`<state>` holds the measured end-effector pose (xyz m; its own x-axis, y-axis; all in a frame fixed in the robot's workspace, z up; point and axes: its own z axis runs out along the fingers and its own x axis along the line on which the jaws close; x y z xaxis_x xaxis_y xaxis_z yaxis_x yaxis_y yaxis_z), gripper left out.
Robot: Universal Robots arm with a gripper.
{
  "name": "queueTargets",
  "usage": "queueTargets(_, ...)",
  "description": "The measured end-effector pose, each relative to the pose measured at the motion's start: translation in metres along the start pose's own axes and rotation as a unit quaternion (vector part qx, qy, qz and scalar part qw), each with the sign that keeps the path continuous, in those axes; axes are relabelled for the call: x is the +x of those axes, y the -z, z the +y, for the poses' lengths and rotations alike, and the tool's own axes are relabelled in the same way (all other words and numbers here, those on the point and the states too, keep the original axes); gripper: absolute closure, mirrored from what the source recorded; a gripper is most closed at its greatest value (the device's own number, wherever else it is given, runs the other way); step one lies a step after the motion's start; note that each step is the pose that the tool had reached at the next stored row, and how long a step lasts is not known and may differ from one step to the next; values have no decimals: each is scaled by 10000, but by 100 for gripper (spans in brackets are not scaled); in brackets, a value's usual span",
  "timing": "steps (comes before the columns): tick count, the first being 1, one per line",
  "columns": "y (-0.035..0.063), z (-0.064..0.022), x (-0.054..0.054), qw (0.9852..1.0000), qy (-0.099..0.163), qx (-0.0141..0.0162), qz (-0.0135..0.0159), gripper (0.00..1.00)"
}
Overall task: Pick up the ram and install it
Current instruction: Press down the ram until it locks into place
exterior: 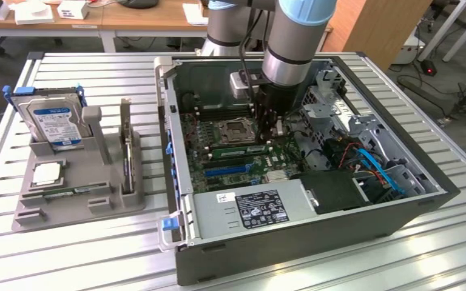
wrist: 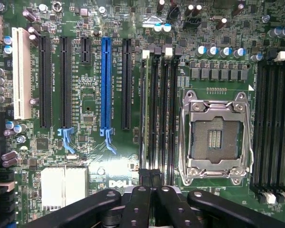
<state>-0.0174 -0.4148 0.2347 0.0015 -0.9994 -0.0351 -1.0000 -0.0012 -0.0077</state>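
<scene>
Grey plastic parts holder (exterior: 79,194) with silver-and-blue hard drive (exterior: 55,124) stands well off the pincer, toward the exterior view's left. Black two-finger pincer (wrist: 151,183) is closed, empty, low inside the open grey computer case (exterior: 298,242). Long thin green ram stick (wrist: 143,109) sits in the memory slot beside the silver processor socket (wrist: 214,135), just ahead of the fingertips.

Robot arm (exterior: 291,42) reaches into an open computer case (exterior: 298,170) on a slatted tabletop (exterior: 79,254), beside a hard drive (exterior: 55,121).
</scene>
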Motion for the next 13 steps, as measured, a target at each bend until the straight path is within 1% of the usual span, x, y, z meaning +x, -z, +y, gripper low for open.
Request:
queueTargets(9, 131, -1, -4, 10000, 0, 0, 5, 91)
queueTargets(13, 164, -1, -6, 10000, 0, 0, 6, 91)
